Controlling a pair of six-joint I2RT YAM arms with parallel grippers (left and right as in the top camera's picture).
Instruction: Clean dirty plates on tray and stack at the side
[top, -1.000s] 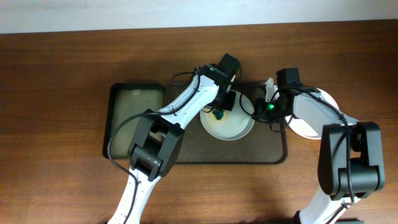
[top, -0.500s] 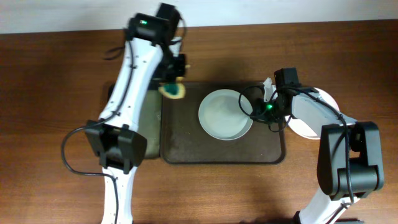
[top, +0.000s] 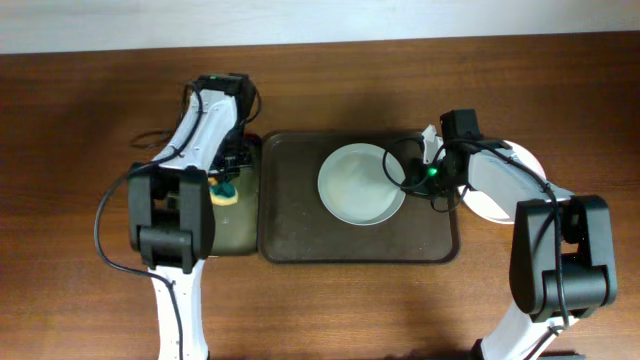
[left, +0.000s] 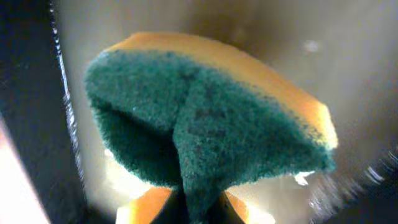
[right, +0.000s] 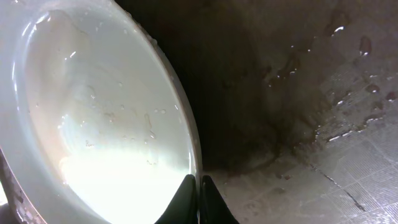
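Overhead view: a big brown tray (top: 300, 225) is seen in the middle of the wooden table (top: 80, 120). One white plate (top: 360, 185) is lying on the tray, midway along its length, near the back rim. The right gripper (top: 408, 178) is set at the right edge of this plate. A second plate (top: 488, 208) is seen on the table just beside the tray's right end. It is partly hidden under the right arm, so how many are piled there cannot be told. A small black tray (top: 240, 228) is placed right beside the big tray's left side. The left gripper (top: 228, 178) is held over it, with a green and yellow sponge (top: 225, 193) at its tips.

Left wrist view: the sponge (left: 211, 124) is folded and squeezed tight by the left gripper (left: 191, 208) at the bottom edge. The green side is turned to the camera. The shiny wet floor of the small black tray (left: 348, 50) is seen behind it.

Right wrist view: the thin rim of the plate (right: 93, 124) is pinched by the right gripper (right: 200, 196), whose two fingers are pressed close together. Water drops are seen on the plate. The tray (right: 311, 93) is seen dark and wet to the right.
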